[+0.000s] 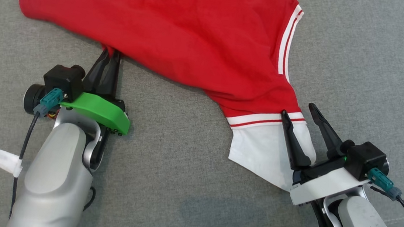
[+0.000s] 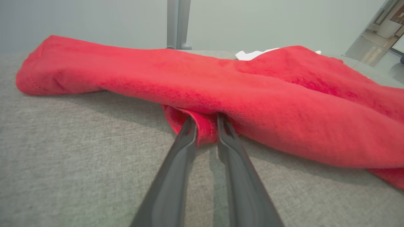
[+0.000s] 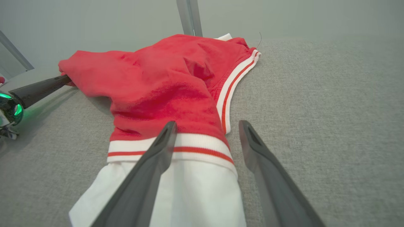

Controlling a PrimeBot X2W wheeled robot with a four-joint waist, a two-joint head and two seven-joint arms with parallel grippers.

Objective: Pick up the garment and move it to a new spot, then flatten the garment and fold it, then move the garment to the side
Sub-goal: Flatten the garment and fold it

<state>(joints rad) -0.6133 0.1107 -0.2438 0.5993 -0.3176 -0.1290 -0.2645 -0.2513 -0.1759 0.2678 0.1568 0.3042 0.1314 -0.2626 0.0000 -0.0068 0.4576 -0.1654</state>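
Head view shows the red garment (image 1: 194, 35) lying loose and rumpled across the grey cloth surface (image 1: 180, 185), with one long red part stretched toward the robot's left and a striped band (image 1: 257, 119) and white panel (image 1: 257, 152) trailing toward its right. Nothing is flattened or folded, so nearly all of the task appears to be left; the moment reads as the taking of a grip before lifting or spreading, though which of the two cannot be told. The left gripper (image 1: 110, 53) meets the near edge of the red part, and the left wrist view shows its two dark fingers drawn close together on a small fold of red fabric, the left gripper (image 2: 206, 121) pinching it just above the surface. The right gripper (image 1: 297, 109) stands spread wide at the garment's near right corner: in the right wrist view one finger lies over the white panel (image 3: 195, 189) and striped band (image 3: 195, 148), the other on bare cloth just beside the edge, so the right gripper (image 3: 206, 126) straddles the edge without gripping it.
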